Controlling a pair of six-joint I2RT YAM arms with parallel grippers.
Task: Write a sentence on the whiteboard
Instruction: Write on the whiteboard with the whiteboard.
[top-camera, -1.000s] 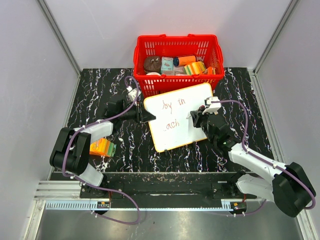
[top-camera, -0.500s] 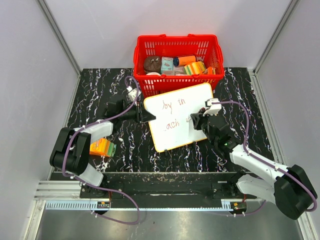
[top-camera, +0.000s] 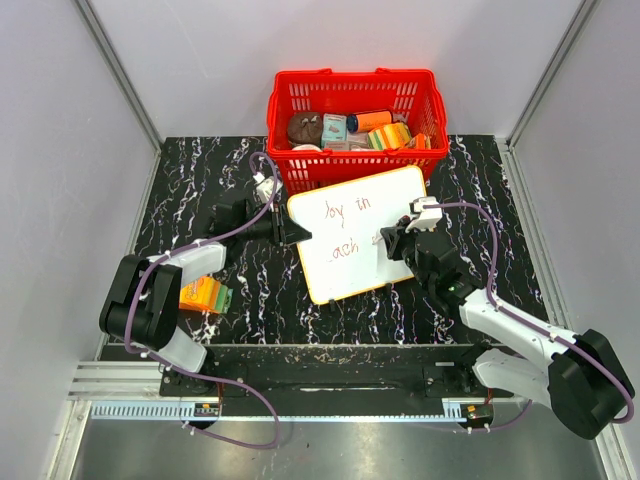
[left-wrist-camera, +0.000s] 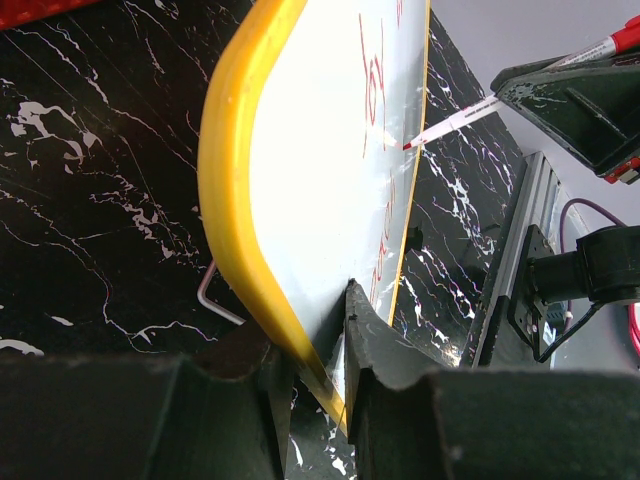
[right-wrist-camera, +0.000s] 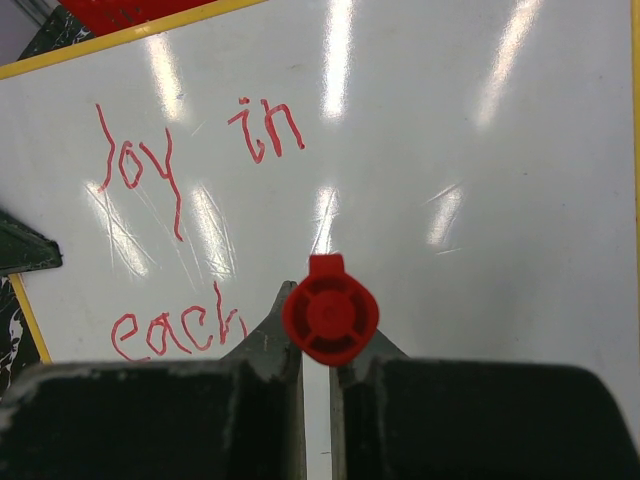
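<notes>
- I see one whiteboard (top-camera: 360, 240).
- I count three red words (right-wrist-camera: 170, 185) on it.
- I see one marker (right-wrist-camera: 330, 312).
- I have two pincers: my left pincer (left-wrist-camera: 320, 345) and my right pincer (right-wrist-camera: 322, 340).
- I see one red basket (top-camera: 340, 168).
- I see one orange box (top-camera: 203, 295).

We note the whiteboard (right-wrist-camera: 450, 150) glossy and smooth, glare streaks across it; its rim (left-wrist-camera: 225, 180) shiny yellow plastic. The marker (right-wrist-camera: 330, 315) end, red plastic. Behind the whiteboard, the basket (top-camera: 340, 165), red plastic lattice.

In the top view the left arm (top-camera: 195, 258) stretches low from the lower left toward centre, its jaws nipped narrowly on the whiteboard (left-wrist-camera: 330, 150) edge. The right arm (top-camera: 510, 320) reaches in from the lower right, wrist bent, jaws closed on a marker (right-wrist-camera: 330, 318).
</notes>
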